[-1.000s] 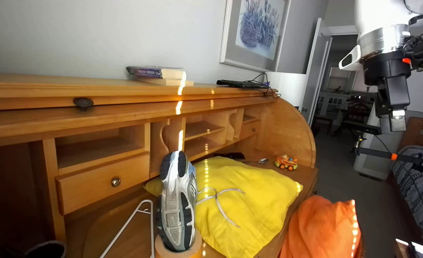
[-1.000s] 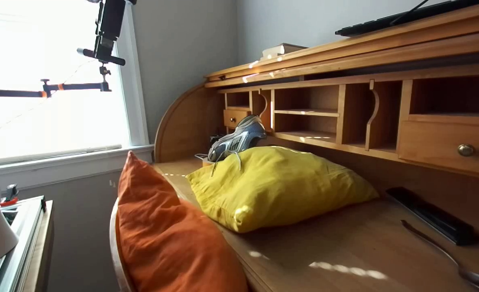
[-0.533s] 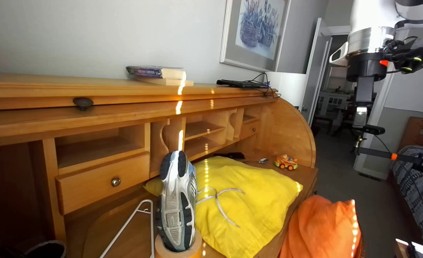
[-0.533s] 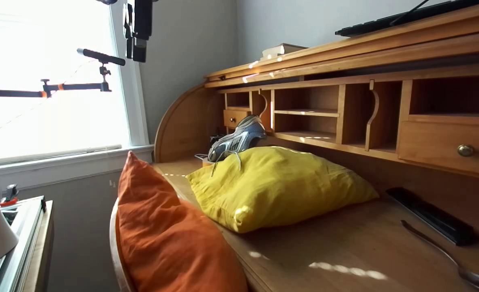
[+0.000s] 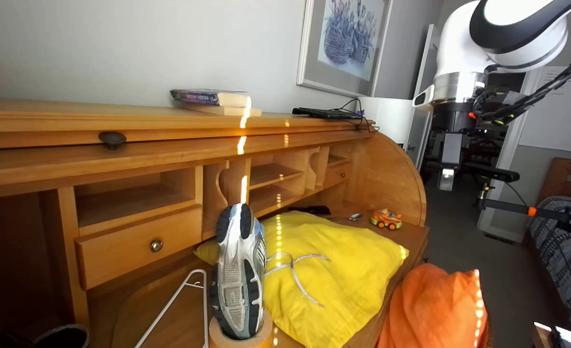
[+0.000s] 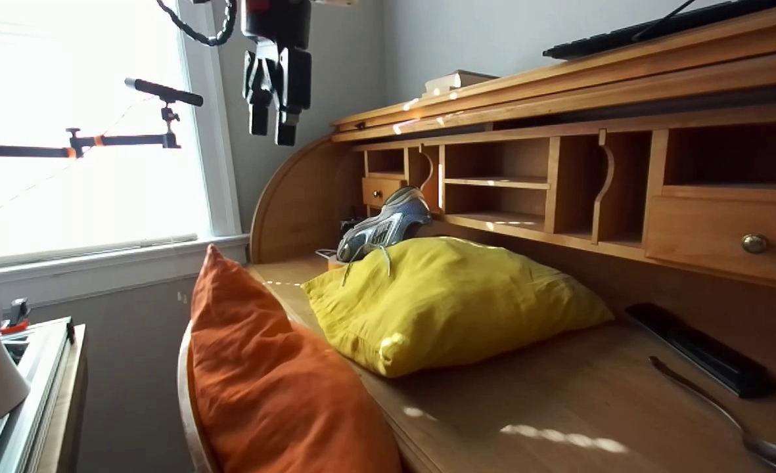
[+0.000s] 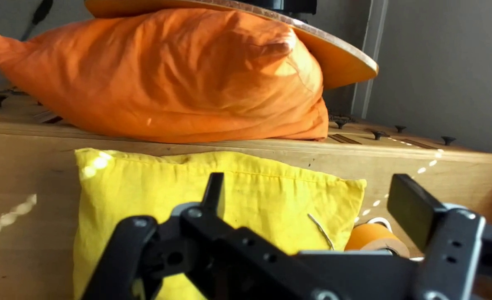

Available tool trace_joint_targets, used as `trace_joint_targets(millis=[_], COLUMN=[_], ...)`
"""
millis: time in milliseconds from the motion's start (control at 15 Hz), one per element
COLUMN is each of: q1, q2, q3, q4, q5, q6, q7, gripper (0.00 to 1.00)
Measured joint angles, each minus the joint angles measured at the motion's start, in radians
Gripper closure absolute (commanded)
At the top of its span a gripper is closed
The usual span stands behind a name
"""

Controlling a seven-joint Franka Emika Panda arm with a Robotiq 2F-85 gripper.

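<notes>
the yellow pillow [image 5: 353,261] lies on the tabletop [image 6: 558,401], well apart from the claw [image 5: 446,183] and at eight o'clock from it in an exterior view. the wrist view shows the claw's jaws spread wide, gripping nothing; there the orange pillow [image 7: 179,83] sits at twelve o'clock. only an exterior view shows the toy car [image 5: 386,219], at the yellow pillow's one o'clock. lettering on the upper book [image 5: 210,97] is unreadable.
</notes>
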State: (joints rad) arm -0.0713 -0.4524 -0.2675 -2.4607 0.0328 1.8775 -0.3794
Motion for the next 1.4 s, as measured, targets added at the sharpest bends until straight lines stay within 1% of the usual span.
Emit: trace_joint_targets(millis=[133, 333, 467, 600, 1200, 1400], q1=[0.010, 0.031, 0.042, 0.050, 0.048, 0.051], q2=[0.063, 0.147, 0.191, 0.226, 0.240, 0.258], q3=[0.002, 0.008, 0.015, 0.025, 0.035, 0.042], q4=[0.000, -0.003, -0.010, -0.016, -0.015, -0.015], q5=[0.000, 0.009, 0.040, 0.070, 0.075, 0.078], q6=[0.051, 0.169, 0.249, 0.301, 0.315, 0.318], q7=[-0.062, -0.146, -0.196, -0.217, -0.225, -0.288], gripper=[0.00, 0.00, 0.00, 0.00, 0.00, 0.00])
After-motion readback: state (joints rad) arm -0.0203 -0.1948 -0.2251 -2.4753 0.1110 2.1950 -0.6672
